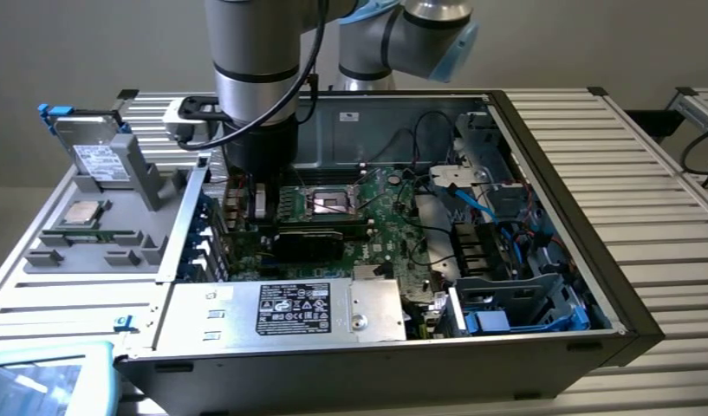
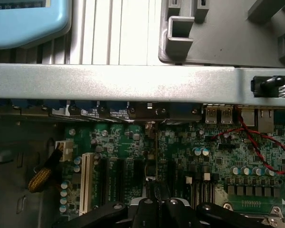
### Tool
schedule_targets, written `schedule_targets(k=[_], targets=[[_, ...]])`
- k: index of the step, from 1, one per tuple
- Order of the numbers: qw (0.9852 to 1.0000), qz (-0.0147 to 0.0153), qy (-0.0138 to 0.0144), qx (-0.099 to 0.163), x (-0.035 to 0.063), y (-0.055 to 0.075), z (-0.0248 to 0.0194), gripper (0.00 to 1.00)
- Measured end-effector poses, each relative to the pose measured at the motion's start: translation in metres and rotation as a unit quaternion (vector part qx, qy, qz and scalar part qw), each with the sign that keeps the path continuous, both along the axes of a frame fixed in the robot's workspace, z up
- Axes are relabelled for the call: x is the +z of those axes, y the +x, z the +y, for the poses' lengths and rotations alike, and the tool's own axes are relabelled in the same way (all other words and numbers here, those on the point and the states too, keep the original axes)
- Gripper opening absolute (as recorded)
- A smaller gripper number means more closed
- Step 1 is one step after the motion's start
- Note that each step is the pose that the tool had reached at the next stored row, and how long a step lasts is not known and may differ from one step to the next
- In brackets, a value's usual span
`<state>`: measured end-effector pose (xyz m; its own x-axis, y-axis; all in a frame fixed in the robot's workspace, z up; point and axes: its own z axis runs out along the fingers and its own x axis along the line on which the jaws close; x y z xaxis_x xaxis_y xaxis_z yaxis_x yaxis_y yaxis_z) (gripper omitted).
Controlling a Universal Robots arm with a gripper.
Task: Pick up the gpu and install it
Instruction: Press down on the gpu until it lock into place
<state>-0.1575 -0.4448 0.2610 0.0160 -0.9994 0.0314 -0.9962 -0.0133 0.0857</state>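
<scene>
One pincer is clenched on the thin gpu. The gpu stands on its edge over the slots of the big green board, inside the computer box. I think this is the push-in step. The gpu needs to line up with its slot and go down straight and softly. In the exterior view, a grey tray sits at nine o'clock from the arm.

Looks like a robotics lab or electronics assembly bench I'm driving here. An opened desktop PC case fills the middle of the frame, motherboard exposed, sitting on a slatted aluminium counter. A grey parts fixture sits at the left, and the industrial arm comes down from the top.
</scene>
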Motion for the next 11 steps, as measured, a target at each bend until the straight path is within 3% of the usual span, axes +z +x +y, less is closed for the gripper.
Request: schedule_targets(k=[3,6,11], targets=[[1.0000,-0.0014,0.0026,0.000,0.0007,-0.001,-0.0008,0.12],[1.0000,-0.0018,0.0033,0.000,0.0043,0.000,-0.0006,0.12],[1.0000,-0.0002,-0.0010,0.000,0.0170,-0.001,-0.0004,0.12]])
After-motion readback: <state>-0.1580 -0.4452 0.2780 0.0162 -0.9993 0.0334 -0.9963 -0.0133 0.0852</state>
